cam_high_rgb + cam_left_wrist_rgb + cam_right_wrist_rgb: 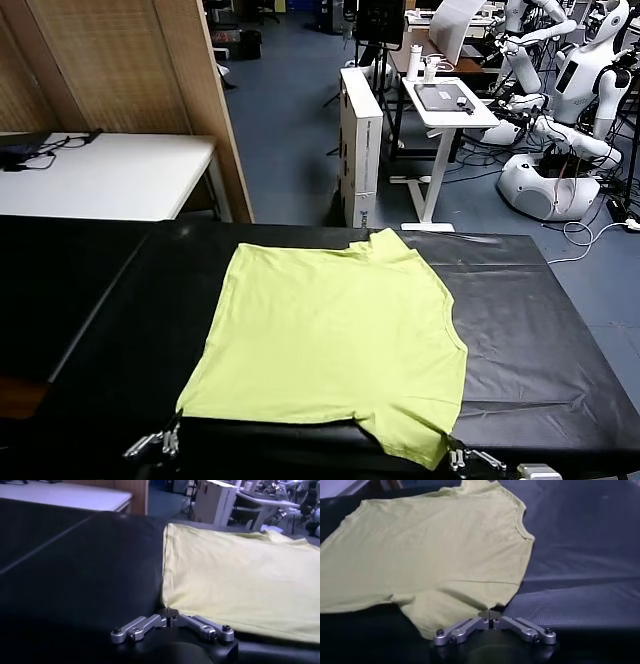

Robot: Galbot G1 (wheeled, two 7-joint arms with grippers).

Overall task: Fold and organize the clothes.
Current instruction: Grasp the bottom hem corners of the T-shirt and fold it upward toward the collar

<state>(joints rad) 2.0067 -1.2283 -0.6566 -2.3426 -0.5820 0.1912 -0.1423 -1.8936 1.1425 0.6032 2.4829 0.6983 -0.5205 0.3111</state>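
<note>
On the black table [520, 330], the closed left gripper pinches the T-shirt [335, 335] hem, the closed right gripper the near sleeve

T-shirt [330, 335]: lime yellow-green, short-sleeved, plain soft fabric. Lies spread on black table, near side lifted by the grippers, sideways to robot: collar toward right side, hem toward left. One sleeve at far edge, other at near edge, overhanging slightly. Few shallow wrinkles. No fold visible.

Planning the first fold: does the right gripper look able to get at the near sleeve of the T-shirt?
Probably yes: the right gripper sits at the near sleeve of the T-shirt, and nothing lies between them.
</note>
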